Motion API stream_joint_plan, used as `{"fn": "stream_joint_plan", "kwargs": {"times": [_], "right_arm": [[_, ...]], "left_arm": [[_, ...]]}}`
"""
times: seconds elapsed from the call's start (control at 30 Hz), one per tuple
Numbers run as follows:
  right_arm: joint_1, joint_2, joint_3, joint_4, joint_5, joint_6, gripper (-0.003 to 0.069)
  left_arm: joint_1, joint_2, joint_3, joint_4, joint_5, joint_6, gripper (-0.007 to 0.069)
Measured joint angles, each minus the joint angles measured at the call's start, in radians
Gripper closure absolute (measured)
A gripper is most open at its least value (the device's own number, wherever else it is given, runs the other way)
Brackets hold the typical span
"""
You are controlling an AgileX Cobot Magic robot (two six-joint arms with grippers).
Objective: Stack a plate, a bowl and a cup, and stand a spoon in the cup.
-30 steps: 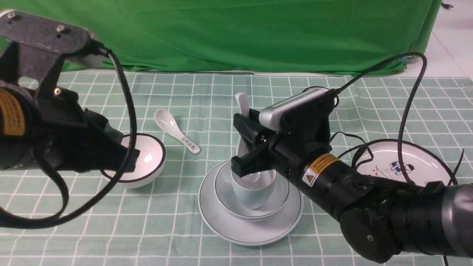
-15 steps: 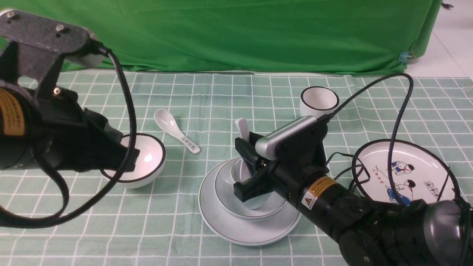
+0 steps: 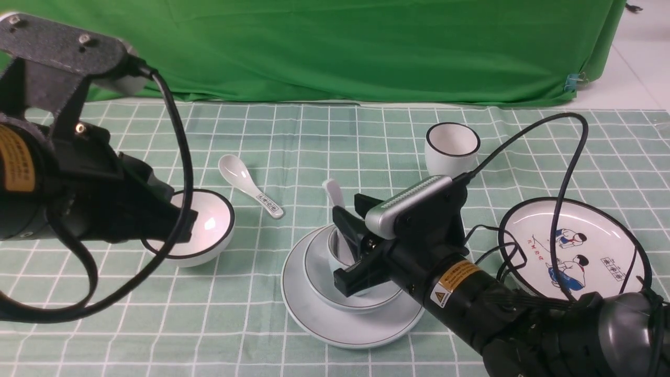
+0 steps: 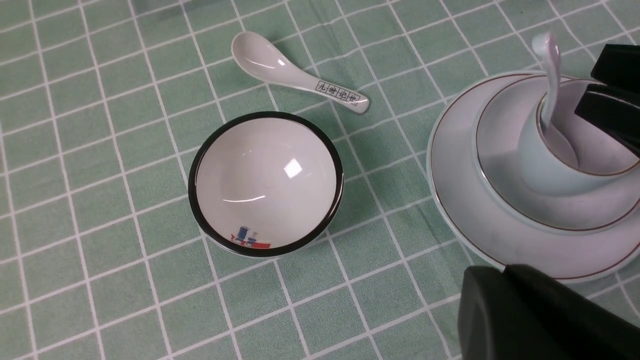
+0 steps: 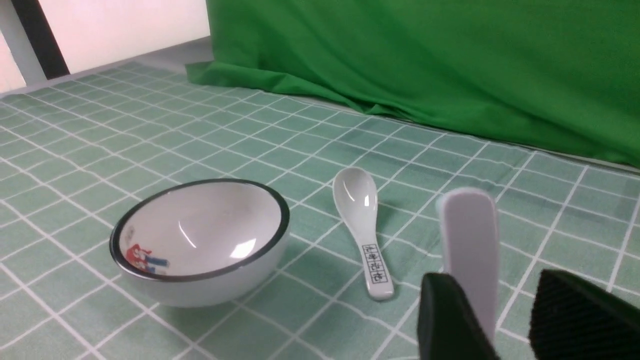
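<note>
Plate (image 3: pixel 303 306), bowl (image 3: pixel 315 264), cup (image 4: pixel 537 170) & spoon (image 5: pixel 470 240): glazed ceramic, smooth, soft gloss. Black-rimmed bowl (image 4: pixel 265 175) & printed spoon (image 4: pixel 295 80): ceramic too, shinier, w/ sharp highlights. Tablecloth (image 3: pixel 366 131): checked cloth, matt, lightly wrinkled. Backdrop (image 3: pixel 340 47): green cloth, matt, soft folds. Right gripper (image 3: pixel 339 245) fingers (image 5: pixel 575 310): matt black plastic, one inner face finely ribbed. Wrist cam housing (image 3: pixel 408 207): silver, ribbed — looks like metal. Left-arm bracket (image 3: pixel 57 47): dark grey, speckled rough finish, prob. metal, bright screws.
</note>
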Motion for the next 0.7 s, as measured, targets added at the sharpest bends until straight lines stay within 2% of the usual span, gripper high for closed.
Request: {"fn": "stream_joint_plan", "kwargs": {"times": [0.13, 0.2, 0.23, 0.3, 0.37, 0.4, 0.47, 0.53, 0.57, 0.7], "right_arm": [[0.0, -0.028, 0.001, 0.0, 0.036, -0.003, 0.0363], [0.0, -0.08, 0.002, 0.0, 0.143, -0.019, 0.0363], [-0.004, -0.141, -0.002, 0.0, 0.243, -0.04, 0.0367], [-0.03, -0.271, -0.04, 0.0, 0.547, -0.099, 0.0401], [-0.098, -0.438, -0.139, -0.005, 1.044, -0.155, 0.0498], [-0.098, -0.452, -0.149, -0.008, 1.044, -0.158, 0.0508], [-0.179, -0.564, -0.237, -0.037, 1.373, -0.177, 0.0586], [-0.244, -0.645, -0.293, -0.073, 1.535, -0.178, 0.0617], [-0.344, -0.763, -0.33, -0.105, 1.659, -0.153, 0.0629], [-0.479, -0.991, -0.273, -0.128, 1.679, -0.105, 0.0635]], "left_arm": [[0.0, 0.0, 0.0, 0.0, 0.002, 0.0, 0.0615], [0.0, 0.0, 0.0, 0.0, 0.003, 0.0, 0.0615], [0.0, 0.0, 0.0, 0.0, 0.003, 0.0, 0.0615], [0.0, 0.0, 0.0, 0.0, 0.003, -0.003, 0.0615], [0.0, 0.0, 0.0, 0.001, 0.0, -0.005, 0.0615], [0.0, 0.0, 0.0, 0.001, -0.001, -0.005, 0.0615], [0.0, 0.0, 0.0, 0.001, -0.004, -0.006, 0.0615], [0.0, 0.0, 0.0, 0.001, -0.008, -0.016, 0.0615], [0.0, 0.0, 0.0, 0.001, -0.008, -0.026, 0.0615], [0.0, -0.003, 0.0, -0.002, -0.008, -0.029, 0.0615]]}}
